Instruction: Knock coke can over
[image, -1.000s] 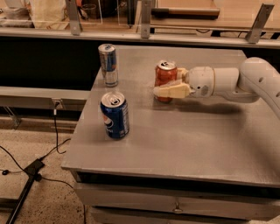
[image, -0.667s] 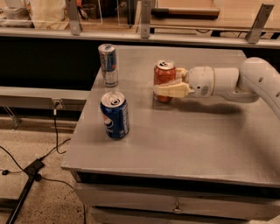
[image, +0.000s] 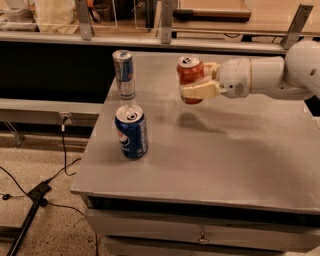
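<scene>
Well, the white arm (image: 270, 75) reaches in from the 3 o'clock side of the grey table (image: 225, 165). Its gripper (image: 199, 80) sits over the far half of the tabletop, a little toward 11 o'clock from the middle. The pincer has closed in just to the width of the coke can (image: 189, 72) and grips it by the body. One pale finger (image: 200, 91) lies across the front of the can low down, and the other shows behind it near the top.

The can stands nearly upright in that grip, silver top up. It appears to hang clear of the surface, since its dark shadow (image: 192, 122) lies apart from it on the table, toward 6 o'clock.

Two other cans stand upright near the left edge, well apart from the gripper. A blue Pepsi can (image: 131, 131) is at about 9 o'clock. A slimmer blue-and-silver can (image: 123, 74) is beyond it at about 10 o'clock, close to the far left corner.

Below the front edge there is a drawer with a small handle (image: 202, 239). On the floor at 8 o'clock a black cable (image: 62, 150) trails down to a dark stand leg (image: 27, 220).
</scene>
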